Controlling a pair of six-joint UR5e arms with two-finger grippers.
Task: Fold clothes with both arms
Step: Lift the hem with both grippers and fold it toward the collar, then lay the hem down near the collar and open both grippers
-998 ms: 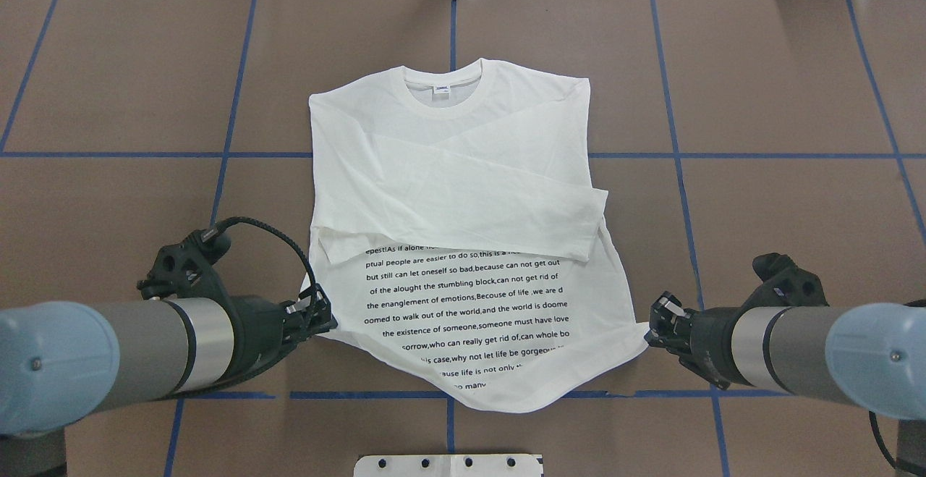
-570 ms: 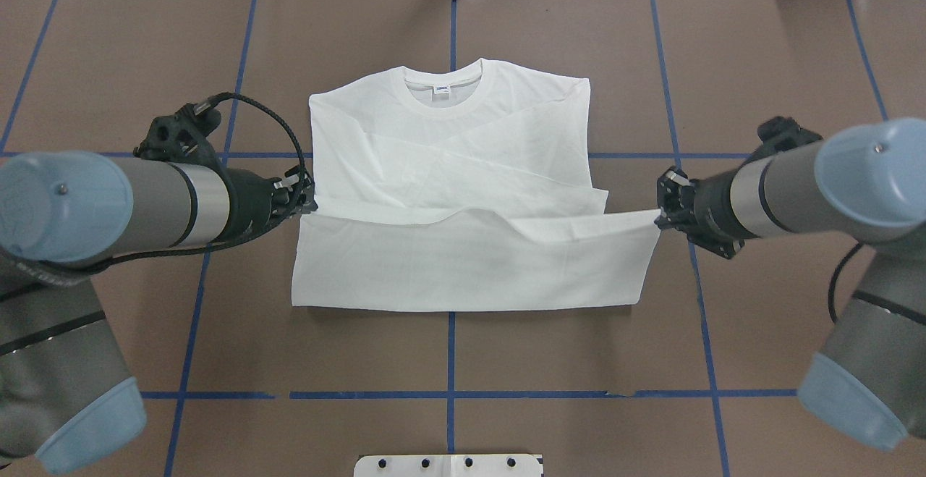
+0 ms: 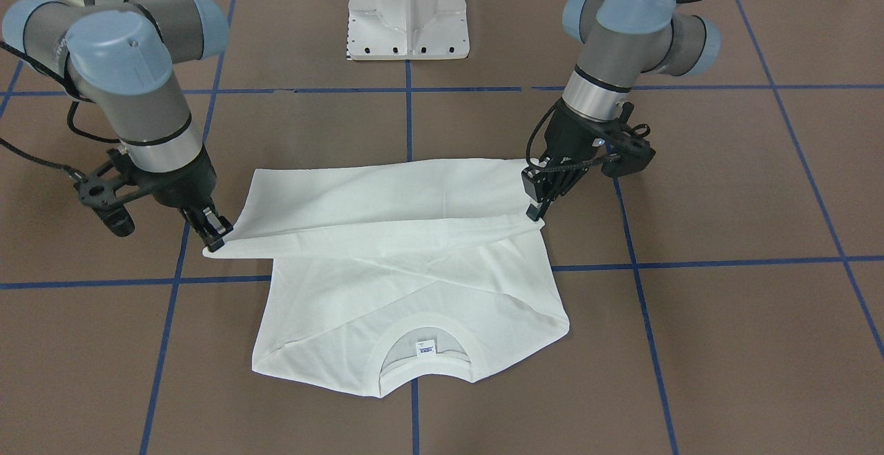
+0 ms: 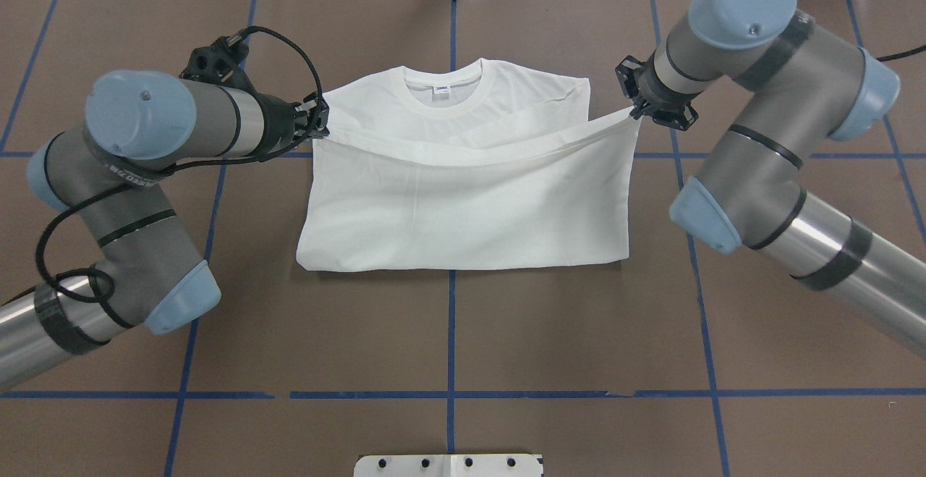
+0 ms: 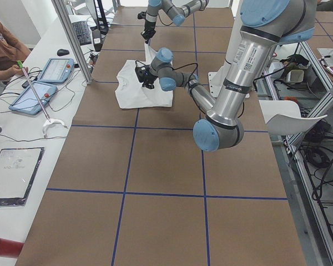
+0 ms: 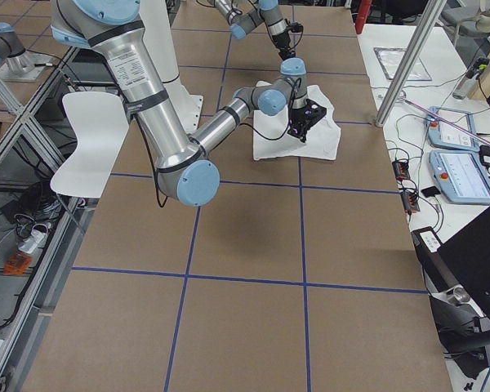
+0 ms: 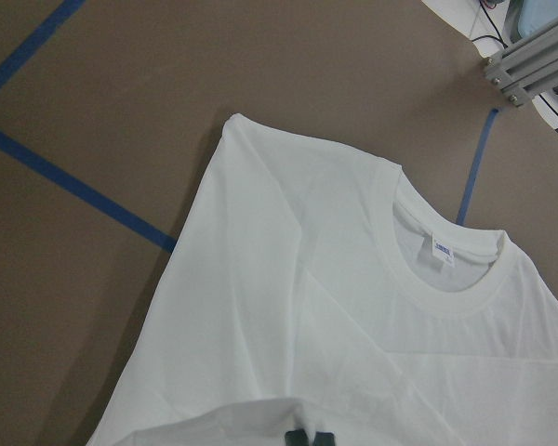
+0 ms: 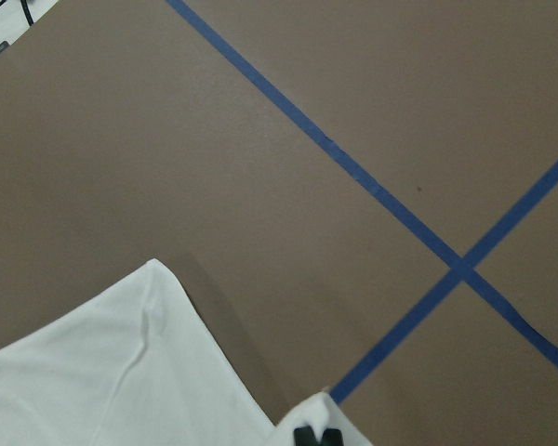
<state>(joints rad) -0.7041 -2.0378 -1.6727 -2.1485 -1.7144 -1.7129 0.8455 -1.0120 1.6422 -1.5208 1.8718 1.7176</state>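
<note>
The white long-sleeved T-shirt (image 4: 463,202) lies on the brown table, its lower half doubled up over its body, so no printed text shows. The ribbed collar (image 4: 443,82) and small neck label point away from the robot. My left gripper (image 4: 318,121) is shut on the left hem corner, held just above the left shoulder. On the other side my right gripper (image 4: 636,109) is shut on the right hem corner beside the right shoulder. The hem sags between them. The front-facing view shows the left gripper (image 3: 535,217) and right gripper (image 3: 215,237) pinching the lifted edge. The left wrist view shows the collar (image 7: 446,279).
Blue tape lines (image 4: 450,332) grid the brown table. The white pedestal base (image 3: 407,10) stands at the robot's edge. A bench with tablets (image 5: 36,94) and a seated person's arm (image 5: 5,55) run along the far side. The white curved panels are part of the robot.
Both grippers have carried the hem away from the robot, from mid-shirt up to shoulder level. The folded layer now covers most of the body and sleeves.
</note>
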